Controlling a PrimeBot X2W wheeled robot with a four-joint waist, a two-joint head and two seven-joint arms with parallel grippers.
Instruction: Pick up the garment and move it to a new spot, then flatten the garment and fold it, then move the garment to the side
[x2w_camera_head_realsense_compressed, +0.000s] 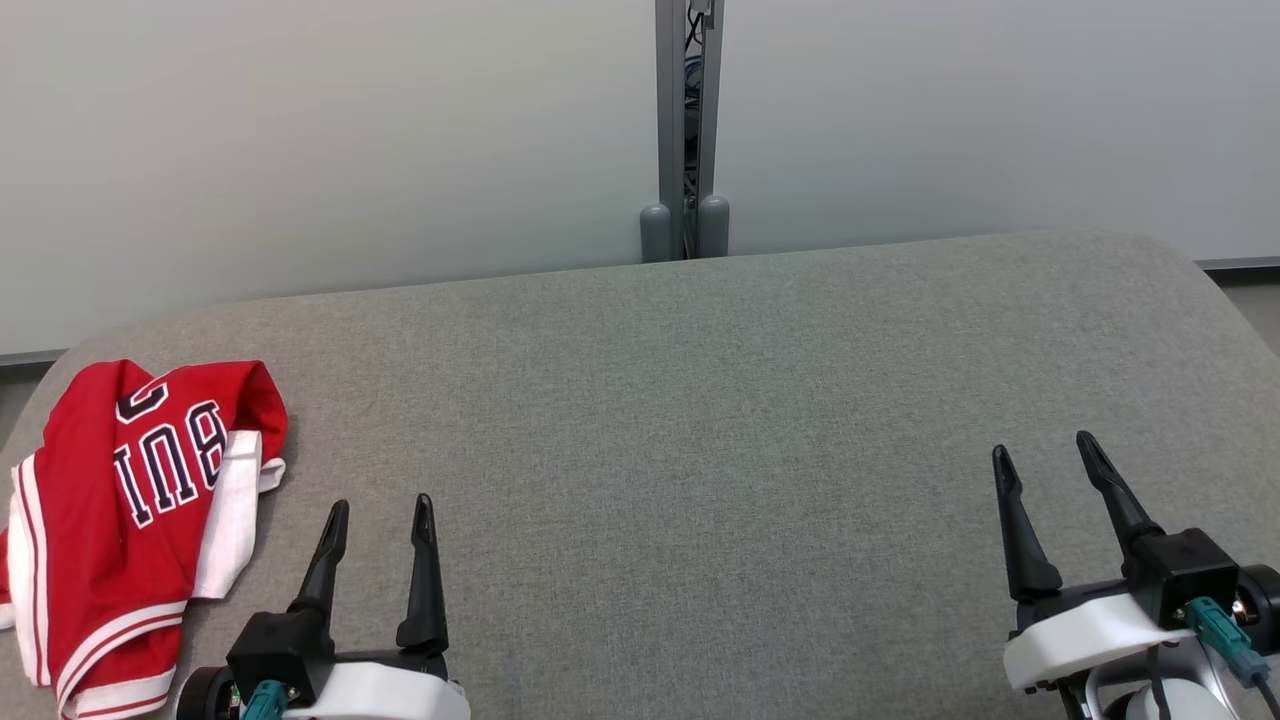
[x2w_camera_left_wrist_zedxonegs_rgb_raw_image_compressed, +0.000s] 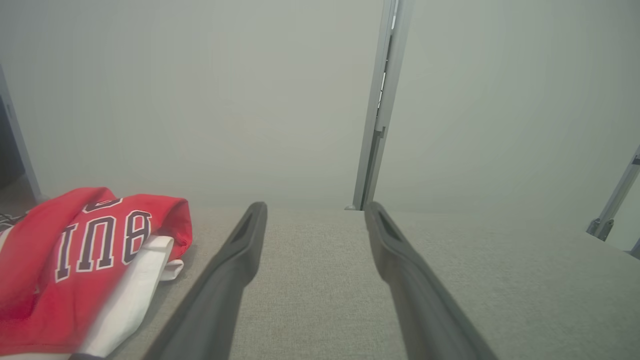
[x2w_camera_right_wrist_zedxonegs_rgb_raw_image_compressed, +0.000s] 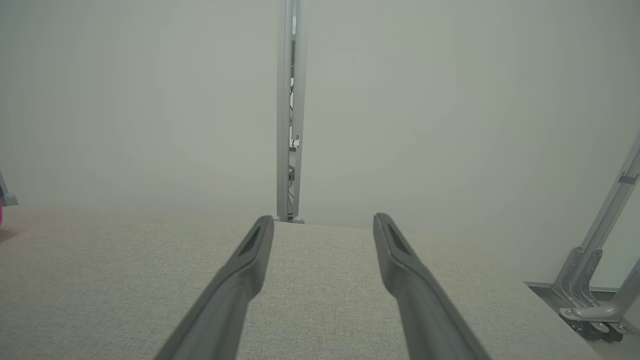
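Red jersey garment (x2w_camera_head_realsense_compressed: 130, 520) with white trim and dark lettering: soft cloth, smooth knit, slight sheen, creased. Grey rounded table top (x2w_camera_head_realsense_compressed: 700, 420): woven fabric covering, matt, fine even grain. Left gripper (x2w_camera_head_realsense_compressed: 380, 505) and right gripper (x2w_camera_head_realsense_compressed: 1040, 445): long dark fingers (x2w_camera_head_realsense_compressed: 425, 580), plastic-looking, matt and smooth; white shells (x2w_camera_head_realsense_compressed: 1080, 635) behind them, smooth, faintly glossy. Grey upright post (x2w_camera_head_realsense_compressed: 688, 120): metal, satin finish. Pale wall panels (x2w_camera_head_realsense_compressed: 300, 150): smooth, matt.

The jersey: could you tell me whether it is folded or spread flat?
Loosely folded, not spread: the jersey lies as a compact bundle at the table's left edge, its layers overlapping.
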